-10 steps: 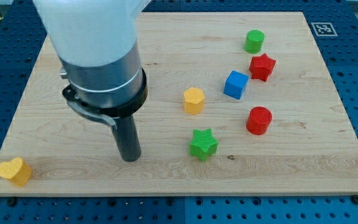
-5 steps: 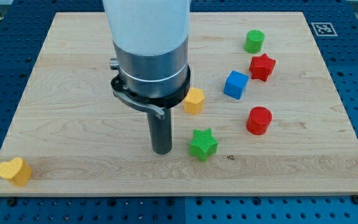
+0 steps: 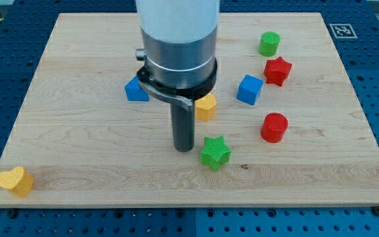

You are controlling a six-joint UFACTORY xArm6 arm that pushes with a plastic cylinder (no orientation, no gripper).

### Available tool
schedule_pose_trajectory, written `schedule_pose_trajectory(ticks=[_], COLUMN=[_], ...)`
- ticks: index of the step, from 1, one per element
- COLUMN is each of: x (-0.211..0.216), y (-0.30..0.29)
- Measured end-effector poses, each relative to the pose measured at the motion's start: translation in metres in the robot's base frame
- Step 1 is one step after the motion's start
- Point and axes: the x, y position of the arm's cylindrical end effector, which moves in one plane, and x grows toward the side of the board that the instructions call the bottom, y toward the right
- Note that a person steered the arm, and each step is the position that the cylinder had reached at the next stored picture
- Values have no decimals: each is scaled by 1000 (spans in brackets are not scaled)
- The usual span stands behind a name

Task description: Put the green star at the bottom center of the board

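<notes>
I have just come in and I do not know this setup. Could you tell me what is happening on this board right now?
A robot arm with a straight dark rod is working on a wooden board with small coloured blocks. My tip rests just to the view's left of the green star, close to it but seemingly not touching. The star lies a little right of the middle and above the bottom edge, so it is not yet at the bottom center. Other blocks, such as the red cylinder and blue cube, lie apart.

single raised view, angled down over the whole board
</notes>
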Motion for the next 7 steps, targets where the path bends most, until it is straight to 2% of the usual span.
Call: schedule_pose_trajectory(ticks=[3, 7], x=[-20, -20], y=[16, 41])
